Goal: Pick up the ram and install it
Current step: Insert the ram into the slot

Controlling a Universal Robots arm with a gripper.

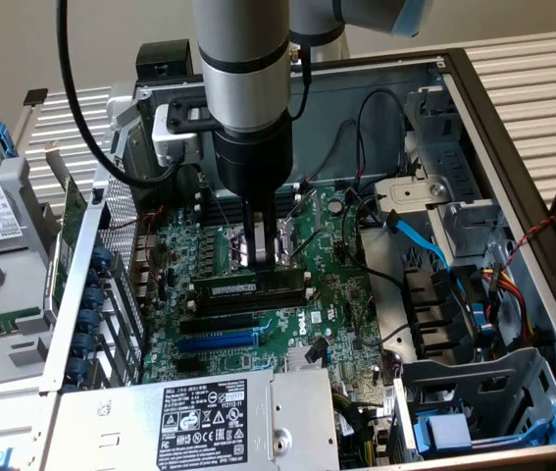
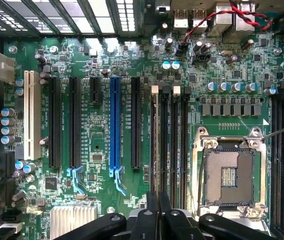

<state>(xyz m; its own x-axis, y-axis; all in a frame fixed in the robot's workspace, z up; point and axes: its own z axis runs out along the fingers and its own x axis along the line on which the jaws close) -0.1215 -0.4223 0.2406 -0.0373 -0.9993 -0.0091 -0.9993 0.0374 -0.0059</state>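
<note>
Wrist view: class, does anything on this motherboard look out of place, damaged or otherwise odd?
The processor socket stands bare: no chip or cooler sits on it, and its contact field is exposed inside the metal frame. Nothing looks spilled or broken.

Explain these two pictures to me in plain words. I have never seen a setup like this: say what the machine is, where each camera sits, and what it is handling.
The grey column is a robot arm reaching into an open computer case. One picture comes from a camera standing outside; the other from a camera on the arm's wrist, looking straight down at the green motherboard. The gripper hangs just above the ram, a dark stick that stands on edge in one of the black memory sockets beside the empty square processor socket. The blue expansion slot lies further off. A silver power supply fills the case's near corner.
</note>
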